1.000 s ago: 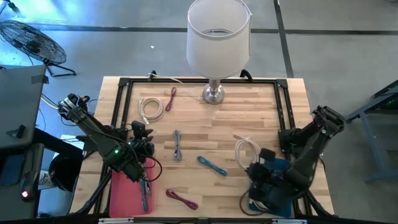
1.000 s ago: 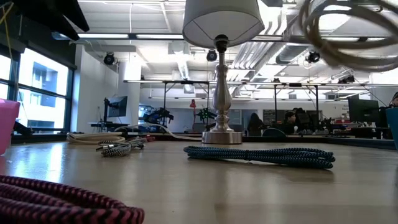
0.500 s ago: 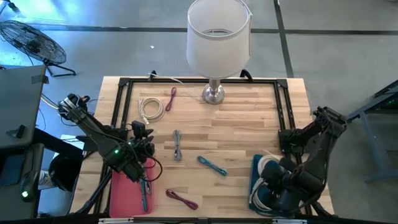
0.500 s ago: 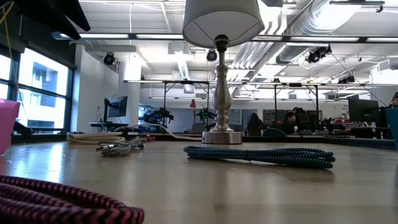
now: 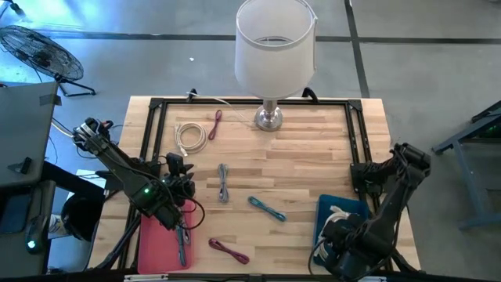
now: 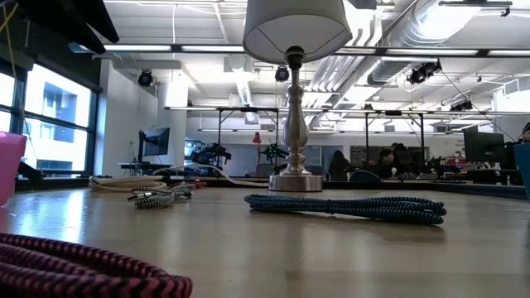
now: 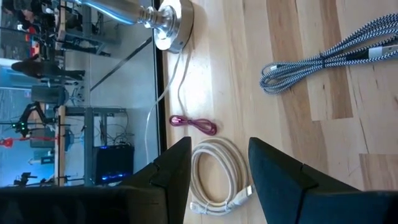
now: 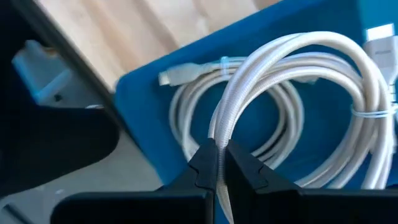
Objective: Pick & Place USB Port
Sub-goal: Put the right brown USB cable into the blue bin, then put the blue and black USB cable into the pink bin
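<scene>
My right gripper (image 8: 219, 158) is shut on a white coiled USB cable (image 8: 292, 68) above the blue tray (image 5: 327, 210) at the table's near right corner. In the high view the right arm covers most of that tray, and only a bit of the white cable (image 5: 338, 210) shows. My left gripper (image 7: 217, 168) is open and touches nothing. It waits above the table's left side (image 5: 177, 166), facing another white coil (image 7: 219, 174). Loose on the wood lie a grey braided cable (image 5: 224, 183), a blue one (image 5: 267, 208) and two maroon ones (image 5: 215, 124) (image 5: 228, 251). My right gripper pinches one strand of the white cable's coil (image 8: 221, 127) between its two fingertips (image 8: 204, 163), coming from above. The loop arches away from the fingers over the tray's blue floor (image 8: 149, 112). I cannot tell whether the coil rests on the tray.
A pink tray (image 5: 156, 243) at the near left holds a grey-blue cable (image 5: 182, 244). A lamp stands at the far middle, its base (image 5: 268, 118) on the wood. A black frame (image 5: 356, 133) borders the table. Open wood lies between the cables in the middle.
My right gripper has carried the white coil from above the wood beside the blue tray toward the near edge and down over the tray. The loop that hung at the low view's upper right has left that view. The gripper has stayed shut on the cable.
</scene>
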You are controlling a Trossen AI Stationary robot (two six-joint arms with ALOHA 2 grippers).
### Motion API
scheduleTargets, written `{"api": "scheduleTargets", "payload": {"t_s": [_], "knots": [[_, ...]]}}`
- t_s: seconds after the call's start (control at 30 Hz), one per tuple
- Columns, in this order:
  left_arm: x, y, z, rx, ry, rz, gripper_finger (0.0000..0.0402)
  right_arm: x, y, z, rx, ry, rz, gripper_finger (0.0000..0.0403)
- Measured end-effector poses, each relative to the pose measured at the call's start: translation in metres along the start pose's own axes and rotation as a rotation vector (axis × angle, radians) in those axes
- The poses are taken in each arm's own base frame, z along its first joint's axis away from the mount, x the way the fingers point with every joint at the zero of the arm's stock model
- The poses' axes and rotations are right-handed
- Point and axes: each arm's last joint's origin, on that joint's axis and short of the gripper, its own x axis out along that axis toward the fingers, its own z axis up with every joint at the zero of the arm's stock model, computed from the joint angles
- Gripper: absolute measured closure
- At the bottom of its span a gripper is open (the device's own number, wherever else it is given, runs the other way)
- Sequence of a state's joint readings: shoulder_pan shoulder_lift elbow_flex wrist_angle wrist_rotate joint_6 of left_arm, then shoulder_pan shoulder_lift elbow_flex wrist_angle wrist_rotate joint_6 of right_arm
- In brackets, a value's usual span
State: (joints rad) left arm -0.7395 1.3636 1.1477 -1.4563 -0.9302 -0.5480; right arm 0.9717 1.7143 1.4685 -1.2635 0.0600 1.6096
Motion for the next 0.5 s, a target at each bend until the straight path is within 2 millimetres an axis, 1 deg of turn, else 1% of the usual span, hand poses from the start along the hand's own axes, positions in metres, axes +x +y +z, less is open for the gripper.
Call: {"api": "scheduleTargets", "payload": {"t_s": [0.03, 0.1, 0.33, 0.5], "knots": [[0.0, 0.0, 0.0, 0.0, 0.0, 0.0, 0.0247, 0.0015, 0.0001, 0.0003, 0.015, -0.006, -0.01, 0.0395], [0.0, -0.0005, 0.0005, -0.006, 0.0, -0.008, 0.0247, 0.0039, 0.0012, 0.0007, 0.054, -0.013, -0.017, 0.0378], [0.0, -0.0019, 0.0008, -0.016, 0.011, -0.042, 0.0247, 0.0049, -0.0005, 0.0013, 0.117, -0.033, -0.042, 0.0283], [-0.0001, -0.0023, 0.0005, 0.007, 0.02, -0.056, 0.0247, 0.0051, -0.0002, 0.0042, 0.105, -0.041, -0.04, 0.0239]]}}
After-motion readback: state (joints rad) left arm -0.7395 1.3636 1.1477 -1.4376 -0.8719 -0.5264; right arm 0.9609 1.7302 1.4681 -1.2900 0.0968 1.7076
